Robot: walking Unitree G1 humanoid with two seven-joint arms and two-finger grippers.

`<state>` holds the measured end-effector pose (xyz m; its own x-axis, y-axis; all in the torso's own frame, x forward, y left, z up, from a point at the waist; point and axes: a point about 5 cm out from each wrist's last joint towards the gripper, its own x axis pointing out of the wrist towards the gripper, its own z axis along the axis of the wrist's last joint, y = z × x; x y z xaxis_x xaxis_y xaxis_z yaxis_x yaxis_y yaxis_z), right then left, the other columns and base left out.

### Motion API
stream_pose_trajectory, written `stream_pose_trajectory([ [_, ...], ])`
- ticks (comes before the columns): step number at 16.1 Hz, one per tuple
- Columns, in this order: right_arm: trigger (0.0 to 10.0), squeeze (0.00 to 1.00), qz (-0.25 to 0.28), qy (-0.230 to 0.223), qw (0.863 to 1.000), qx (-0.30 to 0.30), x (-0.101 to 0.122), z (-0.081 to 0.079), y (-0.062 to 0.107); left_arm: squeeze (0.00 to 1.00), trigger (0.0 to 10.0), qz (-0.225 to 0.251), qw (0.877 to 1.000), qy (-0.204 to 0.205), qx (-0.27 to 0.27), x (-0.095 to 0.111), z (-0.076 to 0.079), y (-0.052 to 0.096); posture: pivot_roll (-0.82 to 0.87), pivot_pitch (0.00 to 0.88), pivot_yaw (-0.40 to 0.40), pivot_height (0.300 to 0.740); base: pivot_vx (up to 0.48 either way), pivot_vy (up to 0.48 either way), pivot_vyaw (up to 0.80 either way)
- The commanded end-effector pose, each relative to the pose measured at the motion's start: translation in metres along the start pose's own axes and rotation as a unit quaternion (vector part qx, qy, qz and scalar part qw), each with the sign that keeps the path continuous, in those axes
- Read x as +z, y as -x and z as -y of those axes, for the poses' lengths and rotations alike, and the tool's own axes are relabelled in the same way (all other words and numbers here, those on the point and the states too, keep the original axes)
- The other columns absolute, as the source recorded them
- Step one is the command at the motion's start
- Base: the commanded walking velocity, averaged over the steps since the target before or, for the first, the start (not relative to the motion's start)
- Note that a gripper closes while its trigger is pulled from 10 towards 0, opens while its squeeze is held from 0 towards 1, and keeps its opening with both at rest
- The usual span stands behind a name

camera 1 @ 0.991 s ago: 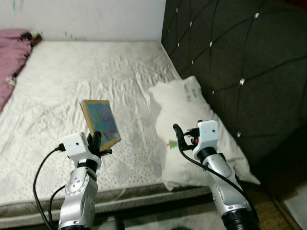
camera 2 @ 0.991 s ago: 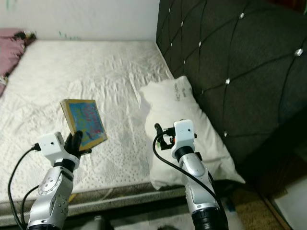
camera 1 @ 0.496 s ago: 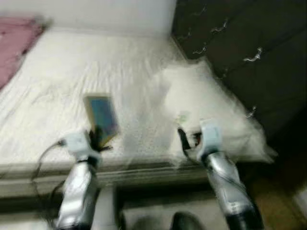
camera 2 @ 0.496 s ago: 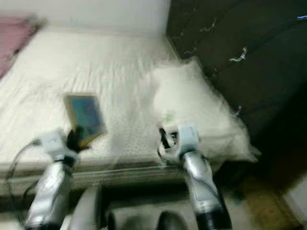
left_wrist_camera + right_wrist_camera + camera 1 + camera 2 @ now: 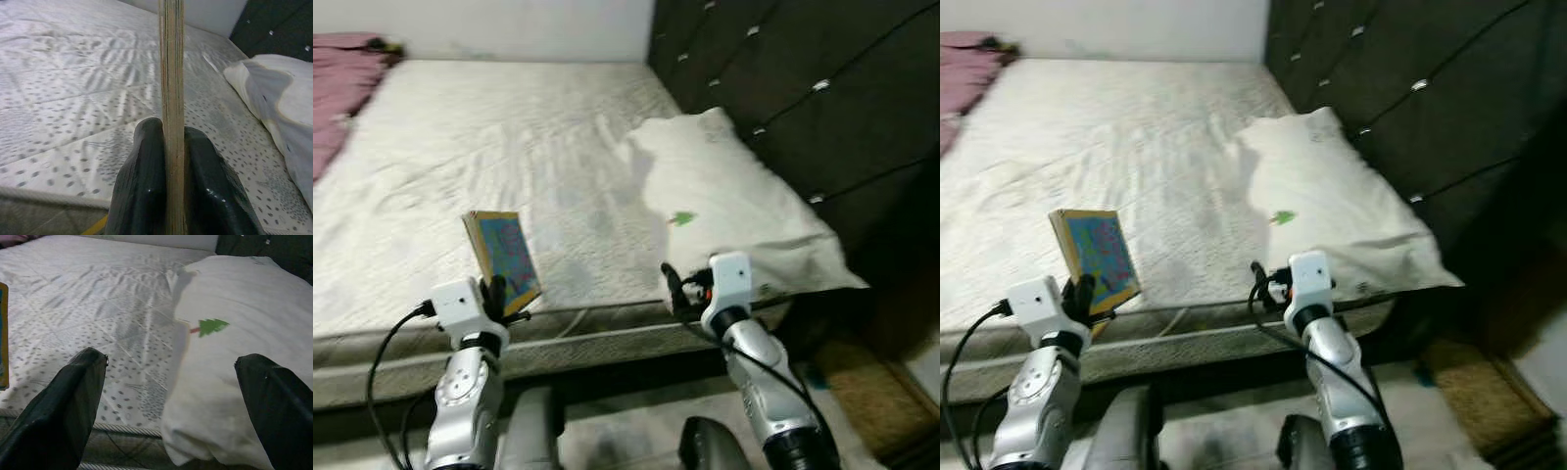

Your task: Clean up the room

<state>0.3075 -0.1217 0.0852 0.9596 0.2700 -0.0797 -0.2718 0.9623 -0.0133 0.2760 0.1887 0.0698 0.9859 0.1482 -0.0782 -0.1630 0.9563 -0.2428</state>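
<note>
My left gripper [image 5: 497, 294] is shut on the lower edge of a thin book [image 5: 502, 258] with a blue, colourful cover and yellow border. It holds the book upright above the front edge of the bed. In the left wrist view the book's edge [image 5: 171, 98] stands between the two black fingers [image 5: 142, 181]. My right gripper [image 5: 672, 291] is open with nothing between its fingers [image 5: 63, 406], over the bed's front edge, near the corner of a white pillow [image 5: 724, 201] with a small green tree mark [image 5: 211, 326].
A white mattress [image 5: 489, 147] spreads ahead, with a pink blanket [image 5: 337, 83] at its far left. A dark tufted headboard [image 5: 803, 88] rises on the right. Brownish floor [image 5: 862, 377] lies beside the bed on the right.
The camera has drawn back and tilted down, so the bed's front edge and the floor now show. The left gripper still holds the book; the right stays open.
</note>
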Motion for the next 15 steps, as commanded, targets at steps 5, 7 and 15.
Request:
stream_pose_trajectory([
  [5, 10.0, 0.00, -0.007, 0.006, 1.000, 0.026, -0.002, -0.006, -0.002, 0.00, 10.0, 0.043, 0.999, -0.016, 0.002, 0.014, -0.003, 0.007, 0.08, 0.054, -0.109, 0.607, 0.000, 0.000, 0.00],
  [7, 10.0, 0.00, -0.007, 0.004, 0.999, 0.039, -0.001, -0.014, -0.007, 0.00, 10.0, 0.043, 0.999, -0.025, 0.017, 0.013, -0.008, 0.013, 0.10, 0.057, -0.121, 0.607, 0.000, 0.000, 0.00],
  [15, 10.0, 0.00, -0.009, 0.003, 0.999, 0.033, -0.003, -0.011, -0.006, 0.00, 10.0, 0.046, 0.998, -0.034, -0.021, 0.016, 0.003, 0.008, 0.07, 0.057, -0.093, 0.607, 0.030, 0.000, 0.00],
])
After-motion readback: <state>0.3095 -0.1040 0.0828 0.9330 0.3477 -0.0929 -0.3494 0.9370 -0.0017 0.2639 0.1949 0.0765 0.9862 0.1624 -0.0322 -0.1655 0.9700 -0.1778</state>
